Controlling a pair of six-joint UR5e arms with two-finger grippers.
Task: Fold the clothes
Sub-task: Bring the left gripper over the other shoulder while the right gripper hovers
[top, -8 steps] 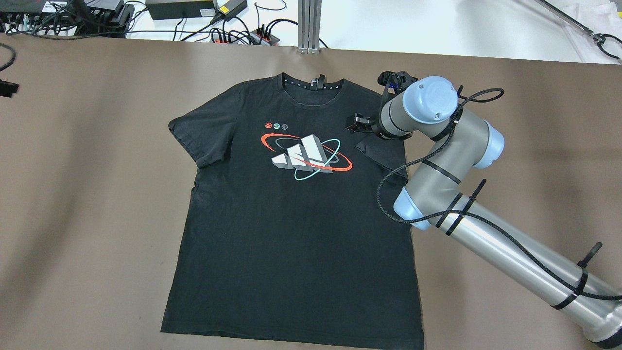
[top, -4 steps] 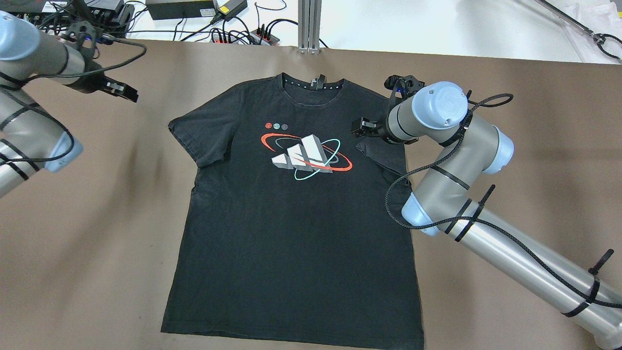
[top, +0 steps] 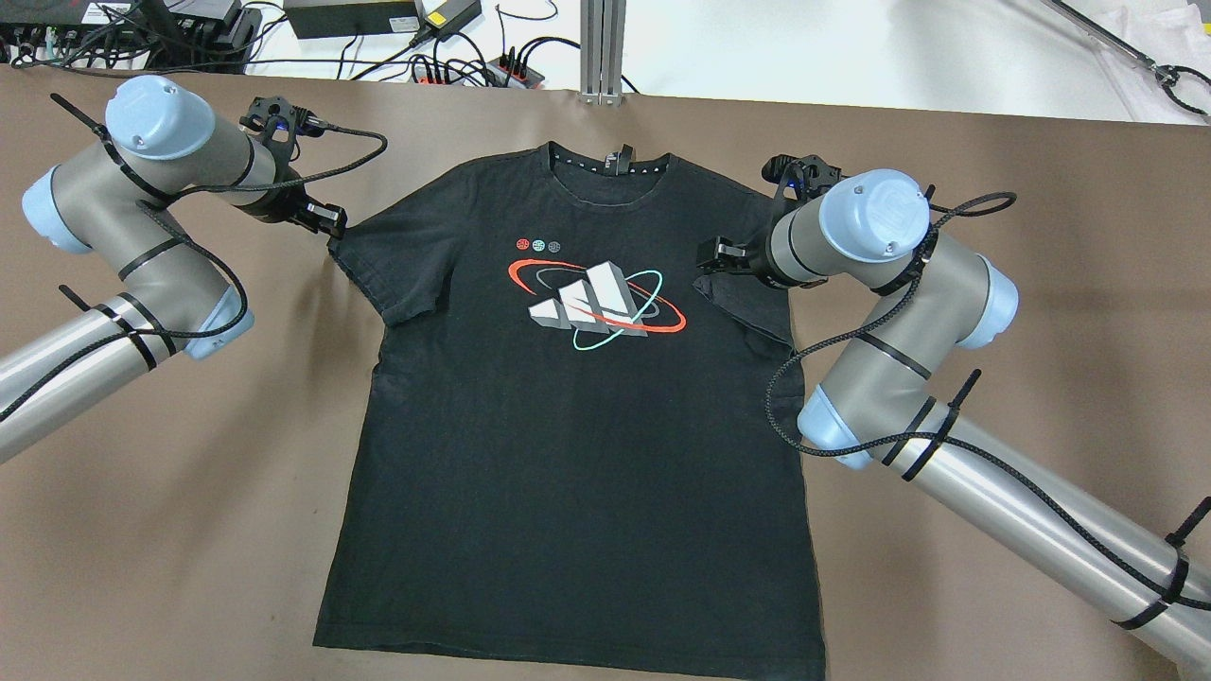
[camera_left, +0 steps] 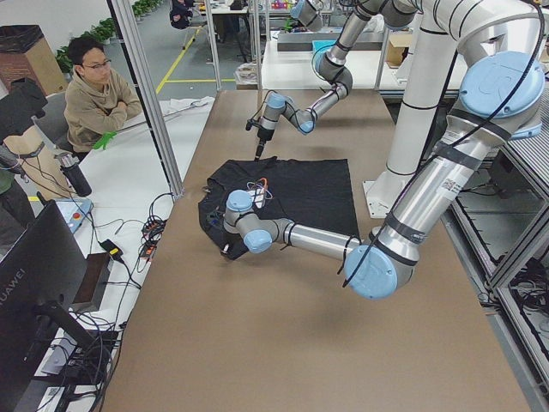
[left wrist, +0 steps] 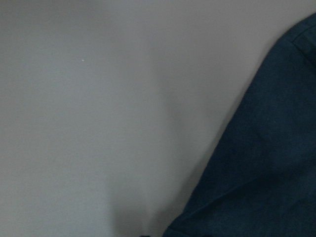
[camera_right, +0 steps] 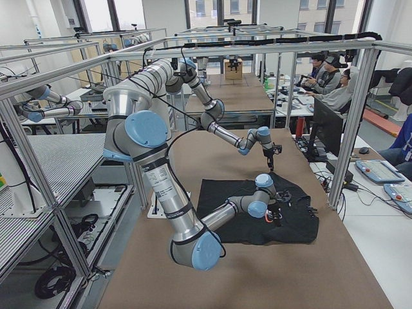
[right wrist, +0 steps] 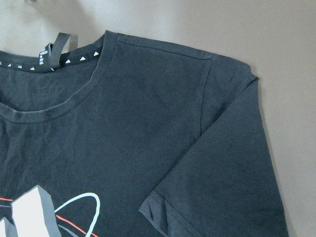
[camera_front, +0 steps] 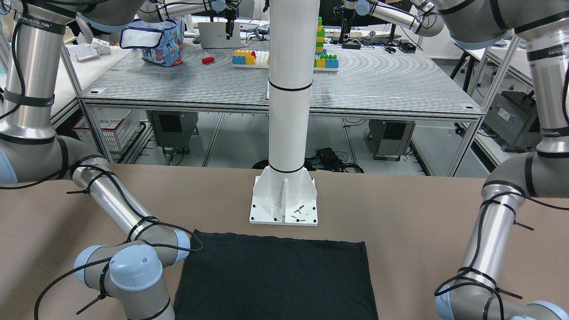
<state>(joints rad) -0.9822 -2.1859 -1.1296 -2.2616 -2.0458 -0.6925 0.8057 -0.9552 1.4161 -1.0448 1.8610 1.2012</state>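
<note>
Lying flat and face up on a brown table (top: 142, 530), a black T-shirt (top: 568, 454) fills the middle of the overhead view, collar (top: 605, 175) toward the top and hem toward the bottom. A print (top: 596, 303) of white blocks ringed by red and teal loops sits on the chest. The sleeve (top: 388, 260) on the picture's left is spread outward. The sleeve (top: 747, 303) on the picture's right lies folded in over the shirt's side. The left gripper (top: 326, 219) comes in from the upper left and sits just beside the outer corner of the spread sleeve; whether it touches the cloth cannot be told, and its jaws are too small and dark to show how far apart they stand. The left wrist camera shows bare table with the shirt's dark edge (left wrist: 266, 163) in the lower right, and no fingers. The right gripper (top: 711, 255) comes in from the right and hangs over the folded sleeve near the shoulder; the spread of its jaws cannot be told either. The right wrist camera looks down on the collar, a label loop (right wrist: 59, 47) and the sleeve's hem (right wrist: 163, 212), with no fingers in frame. From the front camera, the shirt's hem lies just beside the base plate (camera_front: 284, 204) of a white pillar (camera_front: 289, 89). Cables (top: 189, 28) crowd the overhead view's top left. A seated person (camera_left: 99, 94) is at the upper left of the left side view.
</note>
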